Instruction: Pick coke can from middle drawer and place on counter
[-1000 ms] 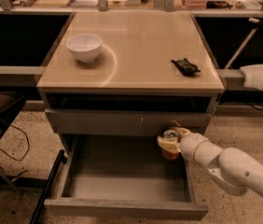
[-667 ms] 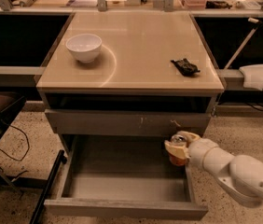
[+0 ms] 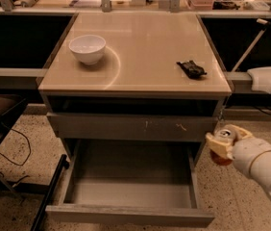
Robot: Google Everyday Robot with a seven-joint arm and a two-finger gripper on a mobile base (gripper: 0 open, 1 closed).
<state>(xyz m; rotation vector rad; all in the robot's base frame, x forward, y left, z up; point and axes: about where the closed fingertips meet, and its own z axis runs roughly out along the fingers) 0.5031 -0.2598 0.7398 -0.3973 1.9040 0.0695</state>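
Note:
My gripper (image 3: 220, 144) is shut on the coke can (image 3: 221, 159), whose silver top and red-orange bottom show between the pale fingers. It holds the can in the air just right of the open middle drawer (image 3: 130, 214), outside the drawer's right wall and below the counter's height. The drawer's grey inner tray holds nothing that I can see. The beige counter (image 3: 145, 42) lies above and to the left of the gripper.
A white bowl (image 3: 87, 48) stands at the counter's back left. A small black object (image 3: 191, 68) lies near its right edge. A shut grey drawer front with pale scratches (image 3: 130, 127) sits above the open drawer. A white machine part (image 3: 269, 78) is at the right.
My gripper has carried the coke can to the right, from over the drawer's right rear corner to outside its right wall, and higher up.

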